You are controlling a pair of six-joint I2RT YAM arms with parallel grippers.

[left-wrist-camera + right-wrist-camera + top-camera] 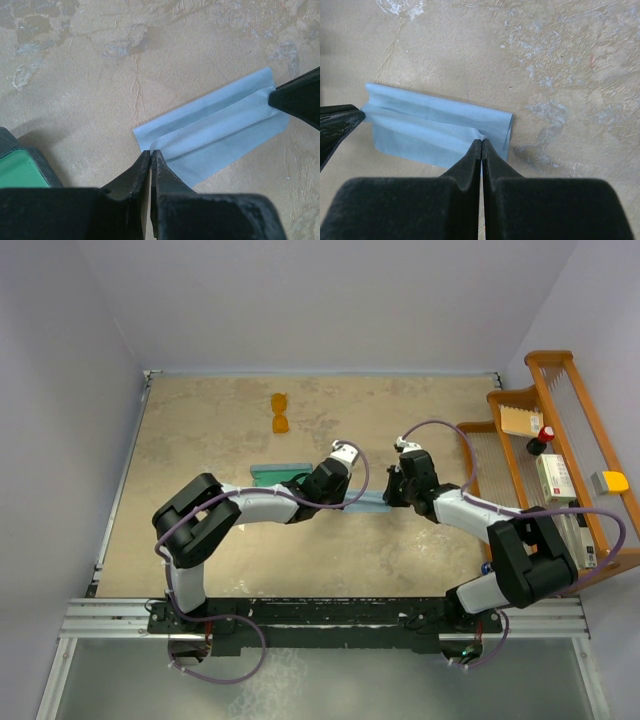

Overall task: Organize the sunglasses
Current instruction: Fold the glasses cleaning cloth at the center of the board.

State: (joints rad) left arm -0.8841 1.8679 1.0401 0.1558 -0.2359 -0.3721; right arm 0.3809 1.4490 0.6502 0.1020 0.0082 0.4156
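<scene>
**Both end effectors pinched on a blue cloth; sunglasses lie apart, toward the far edge**

Near edge: both arm bases are bolted here, and both arms reach inward toward the middle of the surface [200, 440].

Mid-surface: the left end effector [151, 152] has its jaws pressed together, with no gap visible at the tips. It is nipping one short end of a light blue cloth [215, 130]. The right end effector [481, 141] is fully closed too. It pinches the opposite short end, and the fabric puckers at its tips. The cloth lies folded lengthwise, flat on the surface, with a raised crease running between the two pinch points. The end effectors face each other across it.

Just beside the left end effector, on its left, sits a grey-blue case [275, 475]. It is open and the green lining shows. From these views I cannot tell whether it touches the cloth.

Farther out: the sunglasses [280, 413] have orange lenses and lie on the bare surface beyond the case, close to the far edge and slightly left of centre. They are well apart from both end effectors, and nothing touches them. The left end effector is the closer of the two.

Right edge: a wooden rack [548, 357] holds small items, too small to identify.
</scene>
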